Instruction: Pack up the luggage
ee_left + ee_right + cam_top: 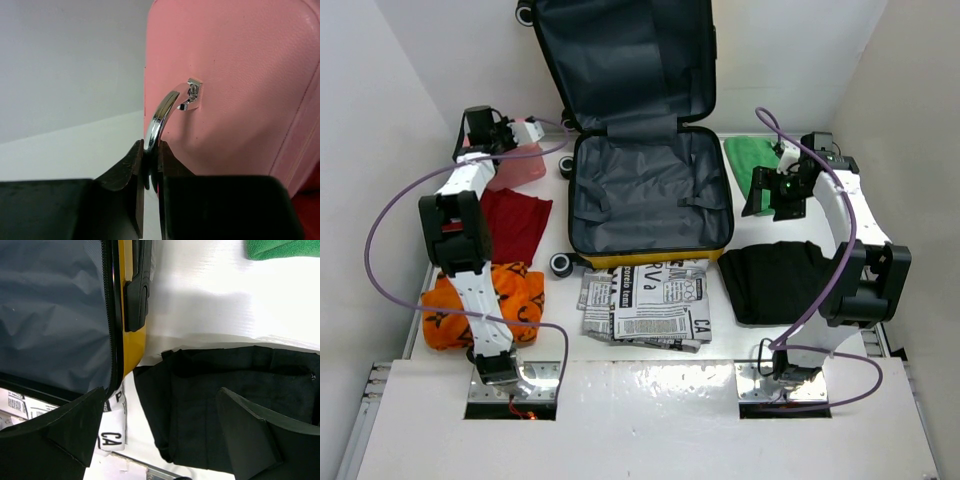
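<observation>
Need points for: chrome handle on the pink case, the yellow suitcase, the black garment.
chrome handle (158, 117), left wrist view, curved metal bar.
yellow suitcase (650, 200), top external view, grey lining of the lower half.
black garment (775, 282), top external view, middle of the folded cloth.

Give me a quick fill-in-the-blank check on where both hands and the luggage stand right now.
The left hand is shut on the pink case's chrome ____.
The right hand hangs ____ above the black garment.
Folded ____ lie just in front of the open luggage.
Missing words: handle; open; newspapers.
</observation>
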`<state>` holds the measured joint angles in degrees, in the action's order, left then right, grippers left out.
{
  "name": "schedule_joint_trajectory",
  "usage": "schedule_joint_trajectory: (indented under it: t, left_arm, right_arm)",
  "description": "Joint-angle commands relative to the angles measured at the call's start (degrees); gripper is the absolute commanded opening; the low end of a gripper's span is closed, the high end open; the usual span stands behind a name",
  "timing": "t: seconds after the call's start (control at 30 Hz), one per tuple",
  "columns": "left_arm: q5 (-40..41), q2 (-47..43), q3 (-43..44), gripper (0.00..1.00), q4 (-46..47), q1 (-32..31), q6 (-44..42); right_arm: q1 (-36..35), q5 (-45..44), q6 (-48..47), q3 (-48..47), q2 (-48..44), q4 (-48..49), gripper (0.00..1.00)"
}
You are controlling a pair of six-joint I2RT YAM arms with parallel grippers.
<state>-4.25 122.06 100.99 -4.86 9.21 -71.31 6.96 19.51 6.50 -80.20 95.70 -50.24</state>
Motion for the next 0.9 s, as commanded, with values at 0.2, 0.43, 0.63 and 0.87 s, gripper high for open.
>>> schedule_joint_trajectory:
  t: [0.2,0.43,0.63,0.87]
  left_arm:
    - [-5.0,-17.9,-2.6,0.02,0.6,-0.2,10.0]
    - [-8.6,-30.2,-4.5,0.0,-2.3,-3.8,10.7]
    - [-8.6,-37.4,-8.4,0.0,-2.3,-11.8,10.7]
    - [-5.2,-37.5,-6.3,0.0,-2.9,-22.6,12.7]
  right_arm:
    - [-0.7,0.9,0.9,-1.2,-4.1,-0.1,0.91]
    - [-0.9,1.4,1.2,-0.9,-6.1,0.1,0.91]
    - [-0.9,1.3,1.4,-0.8,-6.8,0.2,0.91]
    - [-0.9,1.4,1.5,-1.4,-6.1,0.1,0.91]
